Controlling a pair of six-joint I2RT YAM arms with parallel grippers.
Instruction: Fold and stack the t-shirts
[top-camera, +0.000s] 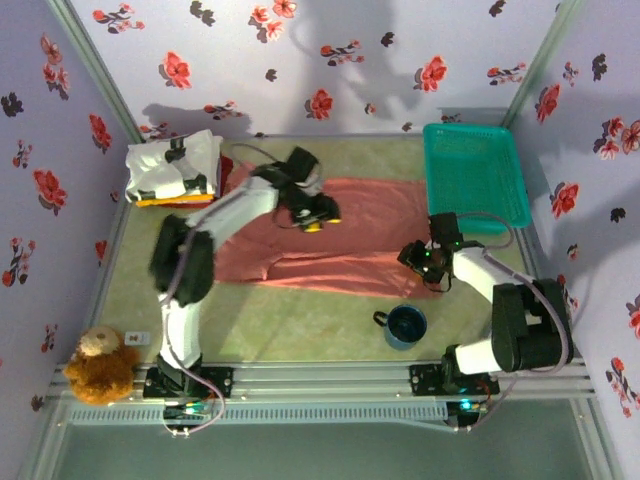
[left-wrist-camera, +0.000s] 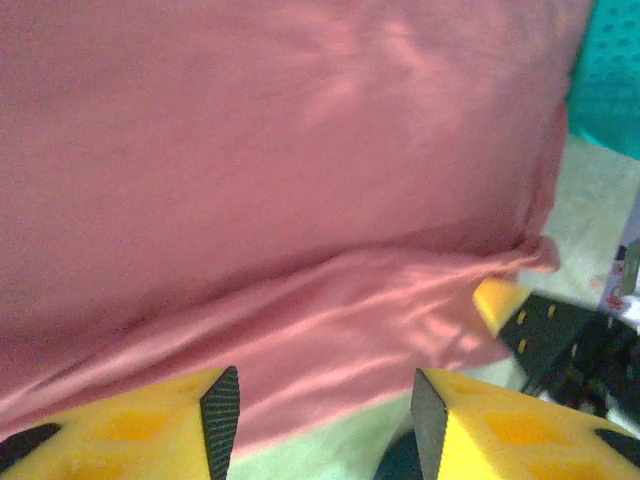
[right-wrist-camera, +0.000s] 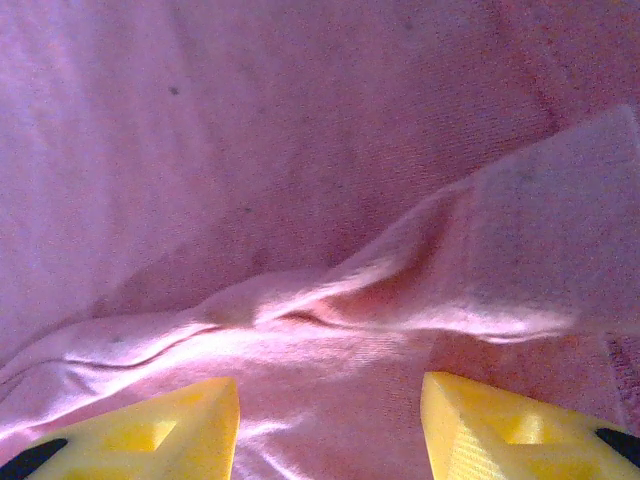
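Pink t-shirt (top-camera: 370, 228): spread flat mid-table, long axis running left to right; you have it under both grippers.
Left gripper (left-wrist-camera: 325, 400): jaws partly parted, nothing held; the shirt's edge and a strip of table show through the gap.
Right gripper (right-wrist-camera: 330, 400): jaws parted about as wide, empty; a raised fold runs crosswise just beyond the tips.
Nearer arm: your right one sits at the shirt's right near corner, the left over its middle.
Folded stack (top-camera: 175, 168): far left corner, white shirt with black marks on top.
Writing: none you can read.
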